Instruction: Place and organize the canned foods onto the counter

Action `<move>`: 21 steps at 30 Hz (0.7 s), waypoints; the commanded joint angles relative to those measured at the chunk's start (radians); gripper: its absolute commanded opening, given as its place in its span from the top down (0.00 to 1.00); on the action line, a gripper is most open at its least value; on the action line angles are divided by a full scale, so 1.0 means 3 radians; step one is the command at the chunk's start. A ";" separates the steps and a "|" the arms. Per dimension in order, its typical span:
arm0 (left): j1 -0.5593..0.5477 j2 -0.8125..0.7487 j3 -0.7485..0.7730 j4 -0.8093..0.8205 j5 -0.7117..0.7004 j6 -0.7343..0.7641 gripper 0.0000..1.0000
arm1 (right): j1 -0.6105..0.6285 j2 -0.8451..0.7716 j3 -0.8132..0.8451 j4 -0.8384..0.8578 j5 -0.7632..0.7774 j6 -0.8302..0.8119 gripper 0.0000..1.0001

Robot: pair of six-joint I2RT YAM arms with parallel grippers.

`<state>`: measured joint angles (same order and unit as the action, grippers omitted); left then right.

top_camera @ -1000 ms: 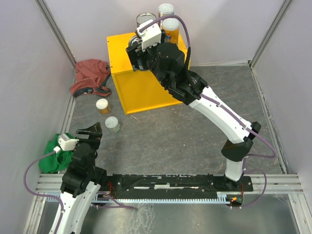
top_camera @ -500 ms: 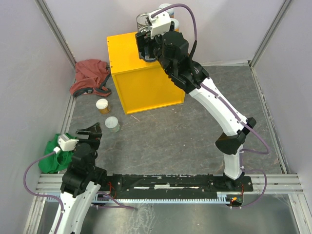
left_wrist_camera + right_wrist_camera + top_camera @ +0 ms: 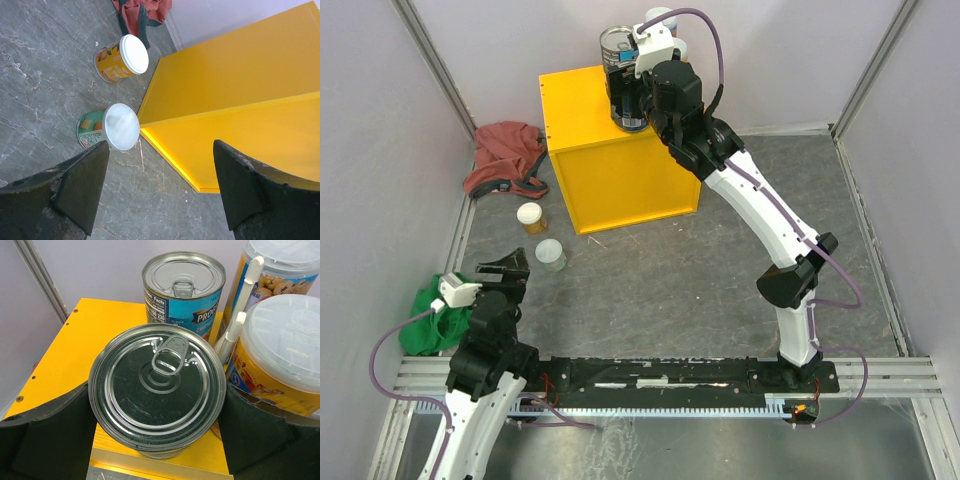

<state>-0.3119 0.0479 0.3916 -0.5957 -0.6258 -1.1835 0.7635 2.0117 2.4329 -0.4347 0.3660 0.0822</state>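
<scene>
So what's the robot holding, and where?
Its right hand grips the wide silver-topped metal tin by its opposite sides. The left hand holds nothing.

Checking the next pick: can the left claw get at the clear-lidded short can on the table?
Probably yes: the open left claw faces the clear-lidded can, nothing stands between them; the yellow box only stands beside it.

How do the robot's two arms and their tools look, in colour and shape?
The left arm and right arm have white links, black joints and a mauve cable looping alongside. The left tool and right tool carry broad black wedge-shaped fingers under a white block.
</scene>
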 commanded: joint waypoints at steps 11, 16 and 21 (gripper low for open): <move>-0.0004 0.0139 0.0018 0.0315 0.0063 0.0177 0.10 | -0.0004 -0.0054 0.0330 0.0593 -0.0024 0.0155 0.95; -0.0004 0.0128 0.0005 0.0316 0.0081 0.0194 0.08 | 0.0000 -0.0052 0.0285 0.0573 0.0056 0.0147 0.47; -0.0004 0.0109 -0.0048 0.0341 0.0097 0.0173 0.07 | 0.0001 -0.0066 0.0271 0.0597 0.0063 0.0119 0.14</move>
<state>-0.3119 0.0841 0.3885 -0.5423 -0.5987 -1.1797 0.7635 2.0304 2.4474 -0.4313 0.3710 0.1120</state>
